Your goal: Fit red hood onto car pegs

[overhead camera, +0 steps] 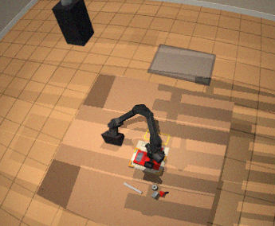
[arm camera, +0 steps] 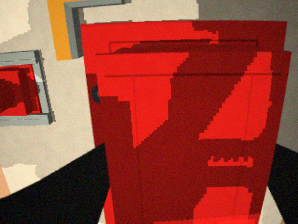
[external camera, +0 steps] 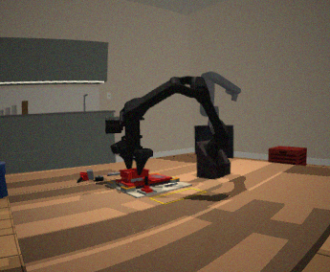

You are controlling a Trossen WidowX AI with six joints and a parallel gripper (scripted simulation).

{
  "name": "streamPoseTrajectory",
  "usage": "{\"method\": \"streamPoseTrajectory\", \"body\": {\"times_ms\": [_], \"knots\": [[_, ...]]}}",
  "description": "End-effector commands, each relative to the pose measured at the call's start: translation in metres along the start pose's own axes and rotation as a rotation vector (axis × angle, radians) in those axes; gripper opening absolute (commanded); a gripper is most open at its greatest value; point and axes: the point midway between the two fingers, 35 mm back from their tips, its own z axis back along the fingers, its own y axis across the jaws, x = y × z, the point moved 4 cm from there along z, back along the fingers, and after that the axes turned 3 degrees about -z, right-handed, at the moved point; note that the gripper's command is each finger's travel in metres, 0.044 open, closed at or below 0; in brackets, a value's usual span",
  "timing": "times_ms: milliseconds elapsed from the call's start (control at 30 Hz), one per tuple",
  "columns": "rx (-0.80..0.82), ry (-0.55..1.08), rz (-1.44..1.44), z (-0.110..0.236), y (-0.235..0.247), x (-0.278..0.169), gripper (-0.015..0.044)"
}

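My gripper [overhead camera: 151, 156] [external camera: 139, 168] [arm camera: 186, 150] is shut on the red hood [external camera: 132, 174] [arm camera: 185, 125], with one finger on each long side. The hood's flat roof fills the wrist view. It is low down on the red car chassis [external camera: 159, 179], which rests in the pale jig [overhead camera: 164, 150] [external camera: 137, 192] [arm camera: 65, 105]. The pegs, the engine and the corner holes are hidden under the hood, so I cannot tell whether it sits flat. A grey-framed red part [arm camera: 30, 90] and an orange corner piece [arm camera: 60, 30] of the jig show to the left.
A yellow outlined rectangle [overhead camera: 168, 137] [external camera: 175, 197] lies beside the jig. Loose small parts lie in front: a grey bar [overhead camera: 132, 188], a nut [overhead camera: 155, 187] and a grey-red piece [overhead camera: 159, 194]. The arm's base [overhead camera: 113, 138] [external camera: 213, 165] stands nearby. A red crate [external camera: 287, 154] is far off.
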Motion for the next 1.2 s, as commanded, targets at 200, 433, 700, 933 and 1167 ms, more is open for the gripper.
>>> {"method": "streamPoseTrajectory", "body": {"times_ms": [200, 433, 700, 933, 1167], "knots": [[0.004, 0.000, -0.008, -0.006, 0.000, -0.001, 0.0000], [0.004, 0.000, -0.008, -0.005, 0.000, -0.001, 0.0000], [0.003, 0.000, -0.008, -0.002, 0.000, -0.001, 0.0000], [0.002, 0.000, -0.007, 0.002, 0.000, -0.001, 0.0000], [0.002, 0.000, -0.007, 0.004, 0.000, -0.001, 0.0000]]}}
